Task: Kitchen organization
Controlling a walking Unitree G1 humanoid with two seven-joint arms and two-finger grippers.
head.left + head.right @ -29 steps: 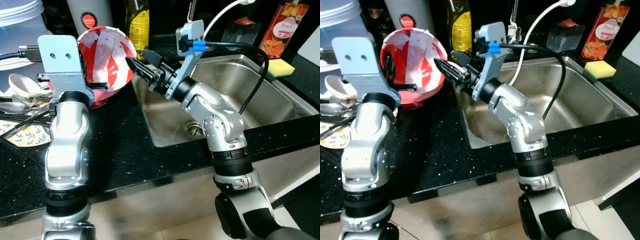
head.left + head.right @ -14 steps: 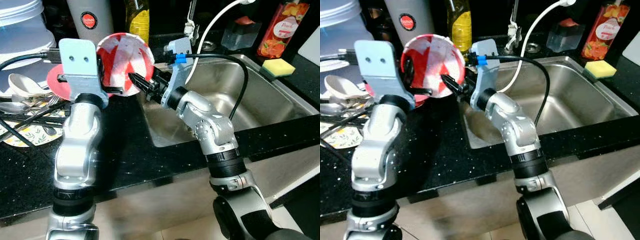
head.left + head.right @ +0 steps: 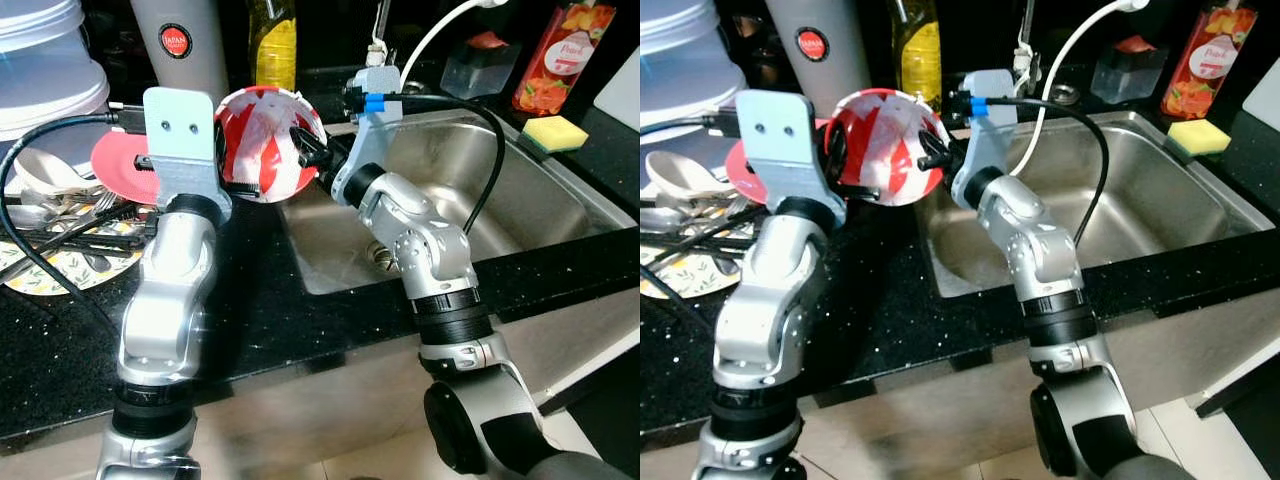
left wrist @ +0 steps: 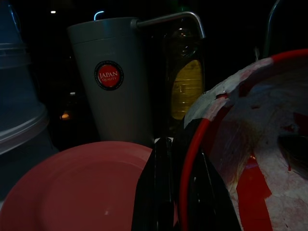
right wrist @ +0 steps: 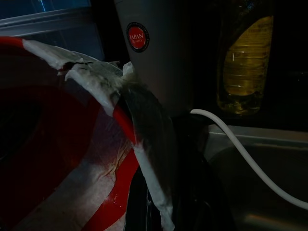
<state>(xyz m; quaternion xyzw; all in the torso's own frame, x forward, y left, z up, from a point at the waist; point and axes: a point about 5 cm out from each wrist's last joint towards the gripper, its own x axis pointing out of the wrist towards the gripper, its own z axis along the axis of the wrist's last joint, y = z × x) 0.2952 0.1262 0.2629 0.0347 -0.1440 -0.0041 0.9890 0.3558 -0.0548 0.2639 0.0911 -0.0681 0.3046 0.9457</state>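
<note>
A red bowl [image 3: 262, 150] lined with white paper is held tilted above the counter, at the left edge of the steel sink [image 3: 520, 190]. My left gripper [image 3: 238, 172] is shut on the bowl's left rim. In the left wrist view its black fingers [image 4: 156, 192] pinch the red rim [image 4: 192, 159] from both sides. My right gripper [image 3: 303, 148] reaches over from the sink side and is shut on the bowl's right rim. In the right wrist view the bowl's rim [image 5: 125, 125] runs down between its dark fingers [image 5: 197, 192].
Behind the bowl a pink plate [image 3: 118, 165] lies on the black counter. A grey flask [image 3: 186, 45] and an oil bottle [image 3: 275, 45] stand at the back. Cutlery and a patterned plate [image 3: 55, 270] lie left. A yellow sponge [image 3: 555, 132] sits right of the sink.
My left arm has carried the bowl rightward toward the sink. My right gripper has closed in from beside the bowl onto its right rim.
</note>
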